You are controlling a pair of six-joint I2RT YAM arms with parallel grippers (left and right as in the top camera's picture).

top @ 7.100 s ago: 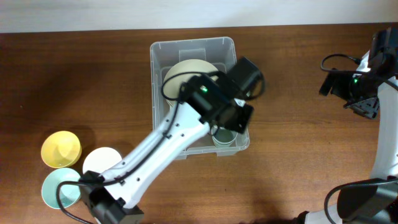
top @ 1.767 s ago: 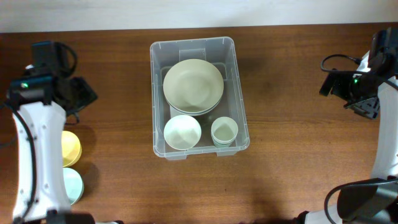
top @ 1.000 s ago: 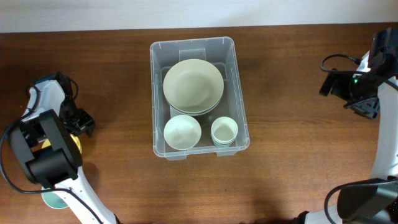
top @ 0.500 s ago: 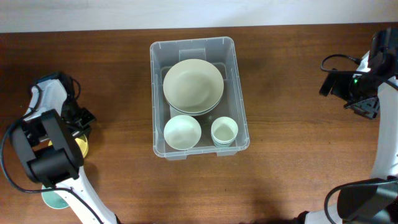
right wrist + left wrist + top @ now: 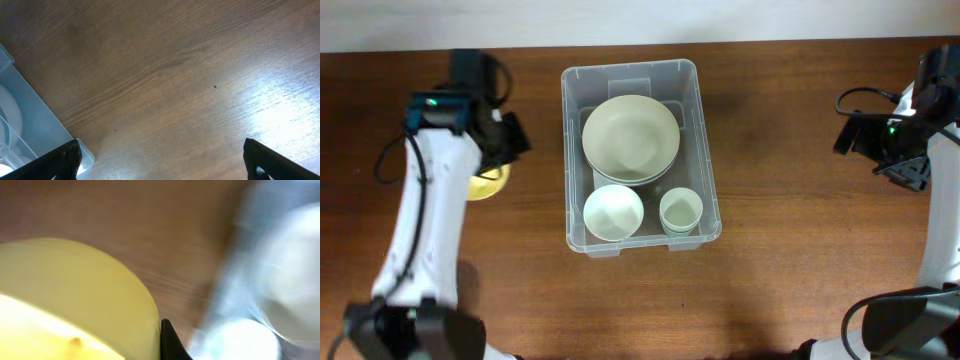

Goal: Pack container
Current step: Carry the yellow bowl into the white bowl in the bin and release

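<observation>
The container (image 5: 705, 150) is a large clear bin at the table's middle. It holds a big cream dish (image 5: 631, 135), a white bowl (image 5: 613, 212) and a small pale cup (image 5: 681, 210). My left gripper (image 5: 498, 160) is just left of the bin and shut on the rim of a yellow bowl (image 5: 483, 186), held above the table. In the blurred left wrist view the yellow bowl (image 5: 65, 300) fills the left, one black finger (image 5: 169, 344) lies against its wall, and the bin (image 5: 260, 280) is on the right. My right gripper (image 5: 905, 165) is open and empty, far to the right.
The right wrist view shows bare wood between the open fingers (image 5: 167, 165) and the bin's corner (image 5: 30, 135) at the lower left. The table's far edge runs along the top of the overhead view.
My left arm has lifted the yellow bowl from the lower left and swung it up and right, close to the bin's left wall. The right arm has not moved.
</observation>
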